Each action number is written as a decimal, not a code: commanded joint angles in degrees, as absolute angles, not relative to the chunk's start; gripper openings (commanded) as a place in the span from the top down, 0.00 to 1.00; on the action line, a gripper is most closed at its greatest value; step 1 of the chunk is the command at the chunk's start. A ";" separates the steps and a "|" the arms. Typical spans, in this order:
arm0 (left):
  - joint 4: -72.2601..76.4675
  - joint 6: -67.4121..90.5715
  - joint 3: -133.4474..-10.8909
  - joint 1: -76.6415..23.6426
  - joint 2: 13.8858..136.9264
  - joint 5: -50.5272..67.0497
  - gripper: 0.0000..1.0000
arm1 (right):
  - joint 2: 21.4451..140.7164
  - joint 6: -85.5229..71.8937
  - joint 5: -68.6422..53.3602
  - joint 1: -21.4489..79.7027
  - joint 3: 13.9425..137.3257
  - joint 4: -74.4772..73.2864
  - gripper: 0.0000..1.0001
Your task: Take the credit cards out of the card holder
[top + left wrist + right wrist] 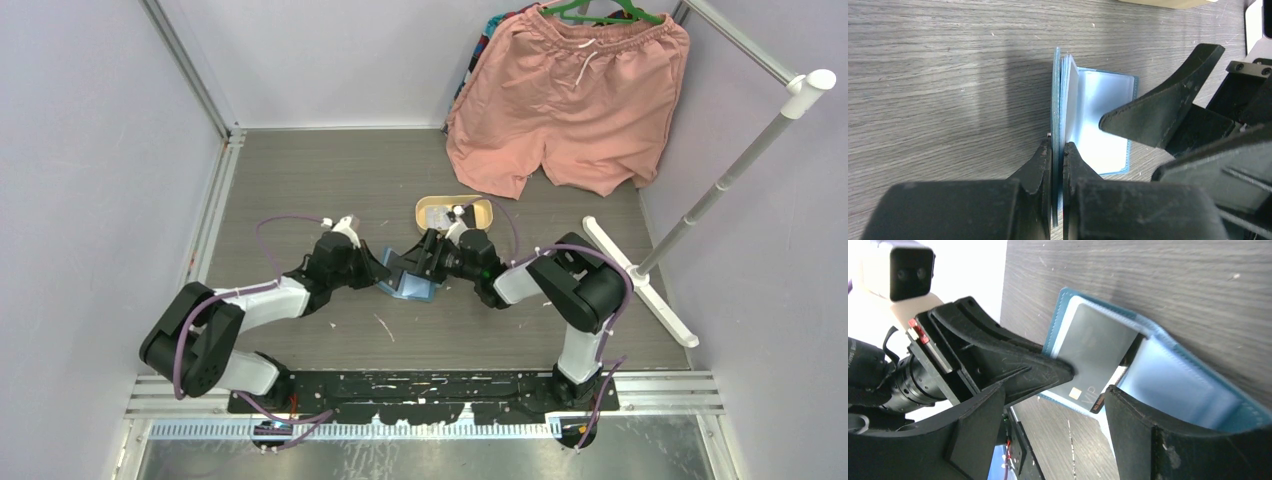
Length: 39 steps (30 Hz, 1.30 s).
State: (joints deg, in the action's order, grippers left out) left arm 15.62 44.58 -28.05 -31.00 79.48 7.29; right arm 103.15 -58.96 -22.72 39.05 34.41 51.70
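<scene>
The top view hangs high and far from the holder (pixel 415 287), on its near side, facing down over the whole tabletop (pixel 330 180). The left wrist view sits low, right against the holder, facing its edge. The right wrist view looks close into its open inside. All three share the holder.

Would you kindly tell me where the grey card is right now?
In the right wrist view, the grey card sits against the left page of the open card holder, between the jaws of the right gripper.
</scene>
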 commanded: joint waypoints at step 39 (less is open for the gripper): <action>81.86 68.96 -11.73 -24.52 118.13 17.80 0.43 | 113.06 -61.93 -28.91 33.23 31.18 62.58 0.22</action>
